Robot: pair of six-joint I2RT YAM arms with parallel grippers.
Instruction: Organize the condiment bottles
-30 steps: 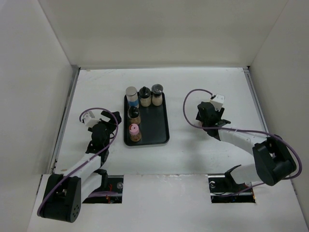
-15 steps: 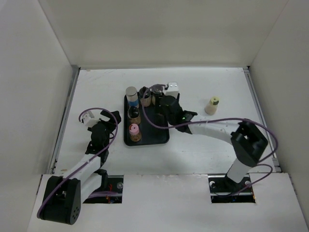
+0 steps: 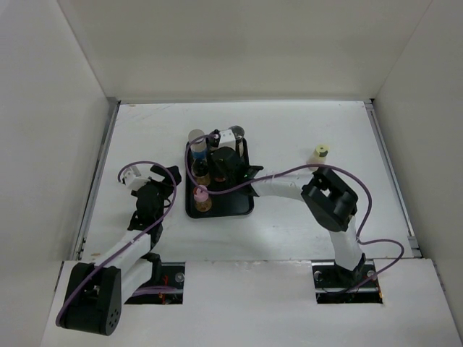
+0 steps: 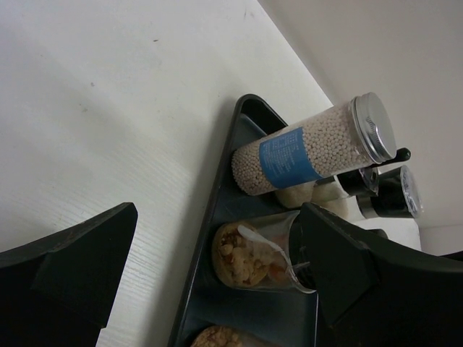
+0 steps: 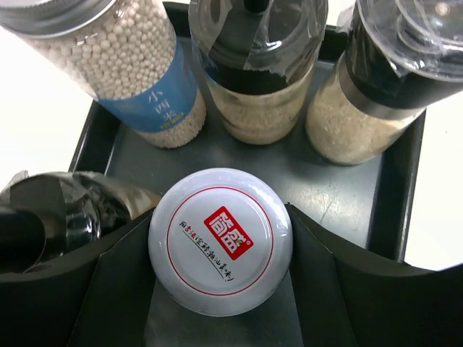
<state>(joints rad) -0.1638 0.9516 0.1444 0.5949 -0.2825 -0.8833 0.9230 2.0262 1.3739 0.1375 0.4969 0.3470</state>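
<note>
Clamping white-lidded jar (image 5: 221, 241) in right tool (image 5: 221, 249) over tray (image 5: 396, 195), by 3 back-row jars (image 5: 264, 94). Holding left tool (image 4: 217, 217) apart left of tray. Seeing 1 yellow-lidded jar (image 3: 320, 152) on bench (image 3: 304, 119), right of tray.

The left arm (image 3: 123, 246) and right arm (image 3: 278, 189) had white links and bulky black joints. A thin purple cable (image 3: 145, 165) looped along each. The left wrist carried a small white box (image 3: 130, 176). Fingers (image 4: 65, 271) were matt black wedges.
</note>
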